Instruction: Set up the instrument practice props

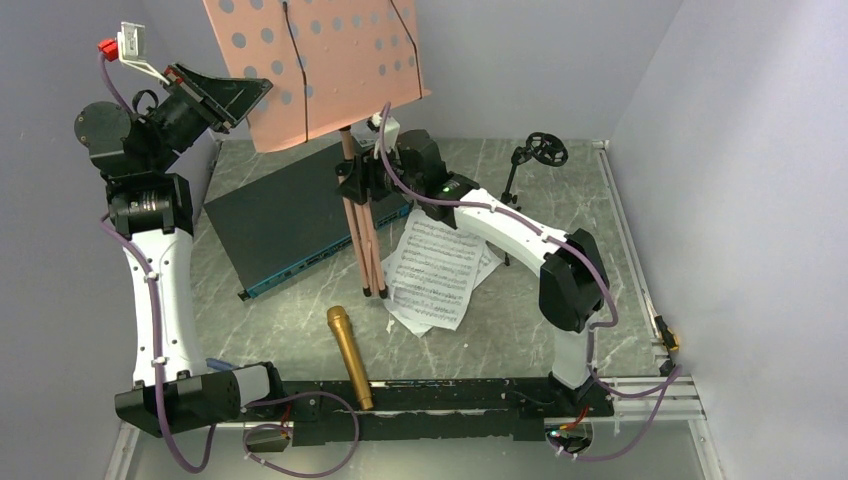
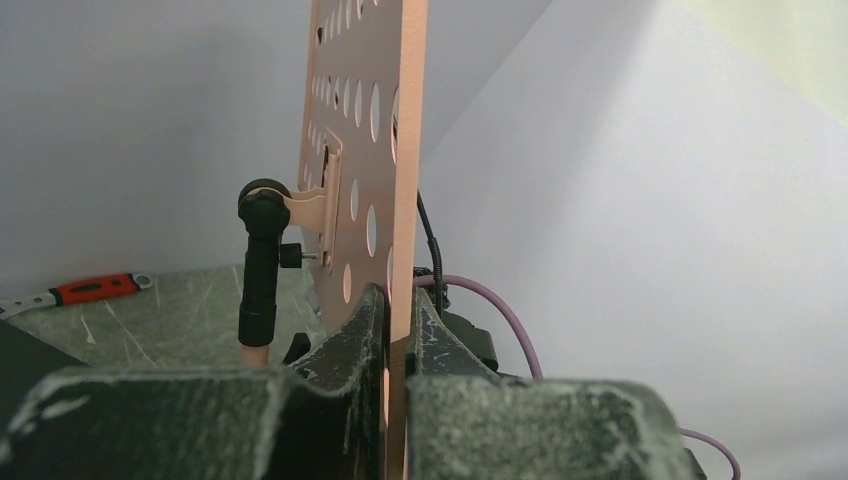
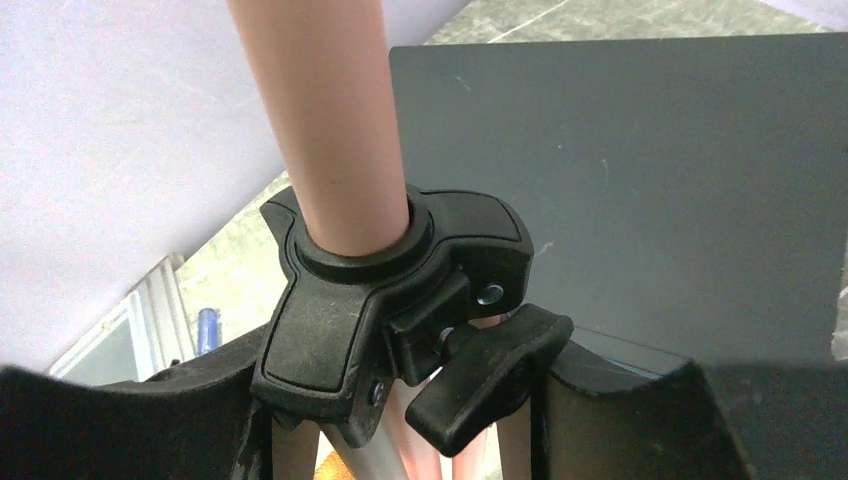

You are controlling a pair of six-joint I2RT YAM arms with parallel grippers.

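The music stand (image 1: 320, 70) is upright, legs unspread; the left hand (image 2: 397, 320) pinches its panel and the right hand (image 3: 400, 400) clasps its collar. Both pages (image 1: 435, 265) and the microphone (image 1: 350, 355) lie unplaced on the table (image 1: 600, 200).

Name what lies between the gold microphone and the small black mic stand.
The white sheet-music pages lie there, with the right arm crossing above them, in the top view.
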